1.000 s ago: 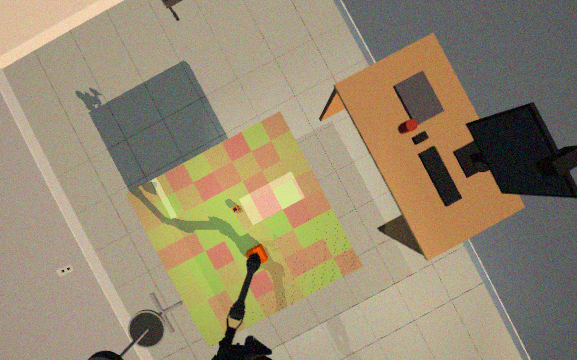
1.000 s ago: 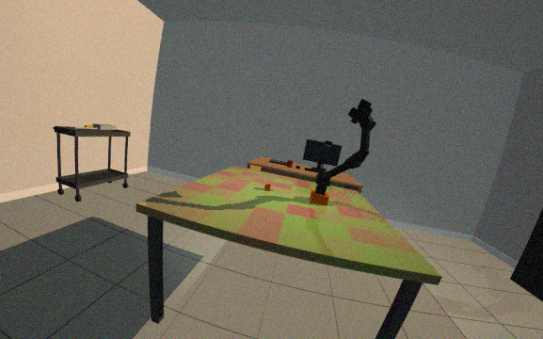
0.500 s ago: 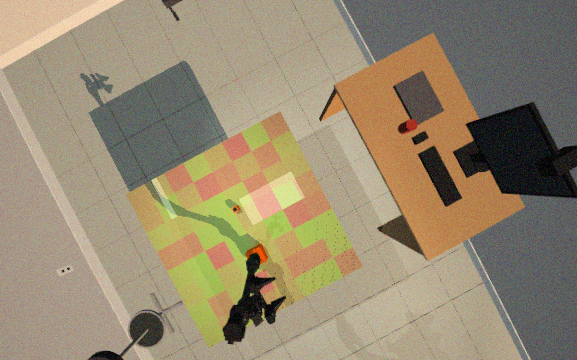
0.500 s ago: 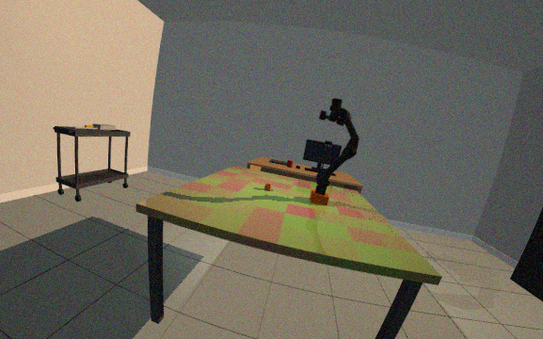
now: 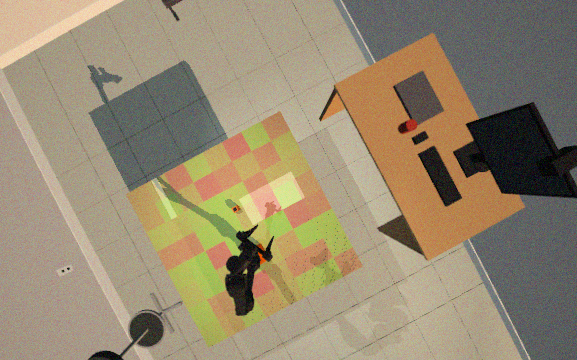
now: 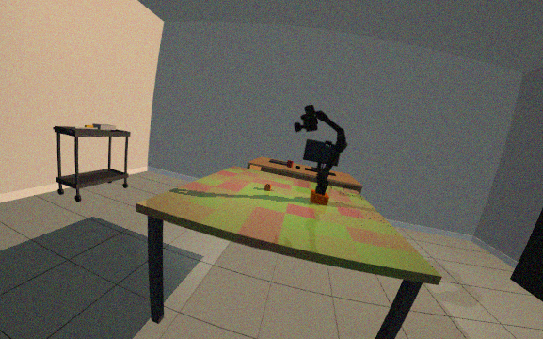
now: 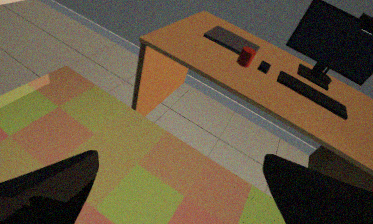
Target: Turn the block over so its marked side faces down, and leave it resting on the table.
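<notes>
The block [image 5: 236, 209] [image 6: 267, 187] is a small orange cube resting on the green and pink checkered table [image 5: 188, 280] [image 6: 262, 223] [image 7: 62, 130], near its middle. I cannot make out its marked side at this size. My gripper [image 5: 262, 236] [image 6: 301, 125] [image 7: 182, 161] is open and empty. It is raised high above the table, close to the arm's orange base [image 5: 264, 257] [image 6: 319, 198], well apart from the block. The block does not show in the wrist view, which looks past the table's edge to the floor.
A wooden desk [image 5: 383, 150] [image 6: 346, 179] [image 7: 197, 45] beyond the table carries a monitor [image 5: 518, 150] [image 7: 337, 35], a keyboard [image 5: 439, 175] [image 7: 312, 94] and a red cylinder [image 5: 408, 126] [image 7: 246, 56]. A black cart [image 6: 91, 157] stands by the left wall.
</notes>
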Action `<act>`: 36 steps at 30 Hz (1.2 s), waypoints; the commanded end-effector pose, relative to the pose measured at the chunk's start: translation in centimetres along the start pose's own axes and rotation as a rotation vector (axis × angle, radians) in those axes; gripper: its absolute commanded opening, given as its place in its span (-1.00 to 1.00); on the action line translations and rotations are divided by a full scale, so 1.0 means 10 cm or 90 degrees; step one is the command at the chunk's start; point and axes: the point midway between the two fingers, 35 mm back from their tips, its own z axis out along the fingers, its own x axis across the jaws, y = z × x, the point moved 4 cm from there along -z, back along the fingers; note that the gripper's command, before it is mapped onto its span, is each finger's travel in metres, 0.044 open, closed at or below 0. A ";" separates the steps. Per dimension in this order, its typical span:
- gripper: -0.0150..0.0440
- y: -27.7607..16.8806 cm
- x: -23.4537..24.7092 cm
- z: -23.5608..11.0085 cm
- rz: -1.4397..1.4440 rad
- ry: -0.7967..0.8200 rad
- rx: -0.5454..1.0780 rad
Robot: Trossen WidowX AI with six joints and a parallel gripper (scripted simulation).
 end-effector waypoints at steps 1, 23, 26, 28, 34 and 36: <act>1.00 -0.13 0.41 0.20 -0.068 0.069 0.047; 1.00 -2.09 2.76 0.80 -0.468 0.430 0.463; 1.00 -2.42 2.92 0.79 -0.511 0.463 0.525; 1.00 -2.47 2.94 0.79 -0.517 0.467 0.534; 1.00 -2.51 2.99 0.76 -0.517 0.468 0.534; 1.00 -2.69 3.05 0.85 -0.517 0.468 0.534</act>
